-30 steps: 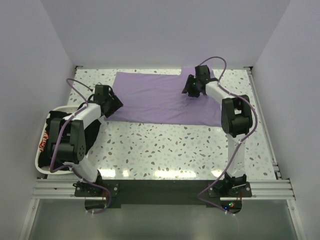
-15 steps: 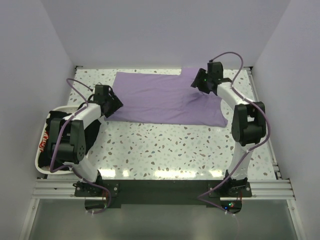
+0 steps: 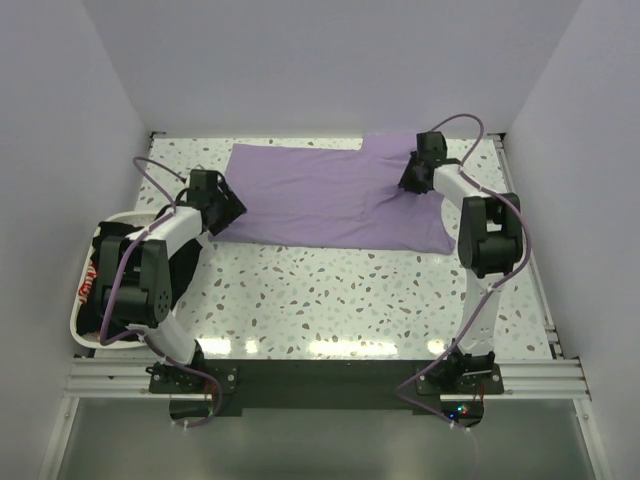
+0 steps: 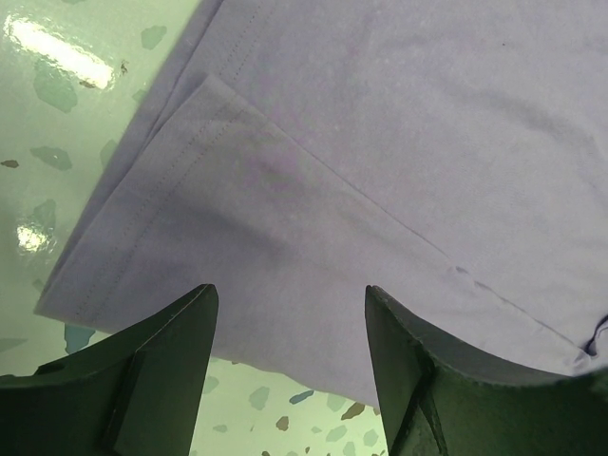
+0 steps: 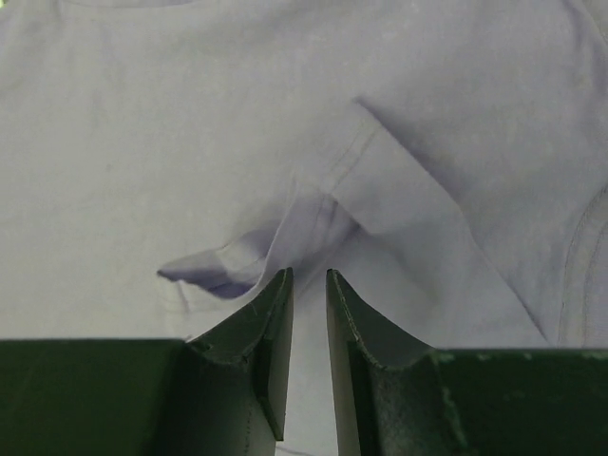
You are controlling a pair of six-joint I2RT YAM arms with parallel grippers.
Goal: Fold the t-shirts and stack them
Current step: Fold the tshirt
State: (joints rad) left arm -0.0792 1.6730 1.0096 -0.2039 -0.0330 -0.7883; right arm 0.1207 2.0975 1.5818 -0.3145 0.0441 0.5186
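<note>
Lavender t-shirt (image 3: 330, 200) flat, stitched hem, left fingers (image 4: 142, 380) wide, right fingers (image 5: 247, 380) pinching puckered sleeve fold

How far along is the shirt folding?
Barely begun. The purple shirt lies spread flat, unfolded. The right gripper pinches a pucker near its sleeve; the left gripper hangs open over its edge. Other shirts wait in the tray. Nothing is stacked.

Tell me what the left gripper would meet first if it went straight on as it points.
With jaws wide open, the left gripper points at a hemmed corner of the lavender t-shirt, so it would likely meet that cloth first; depth is unclear.
</note>
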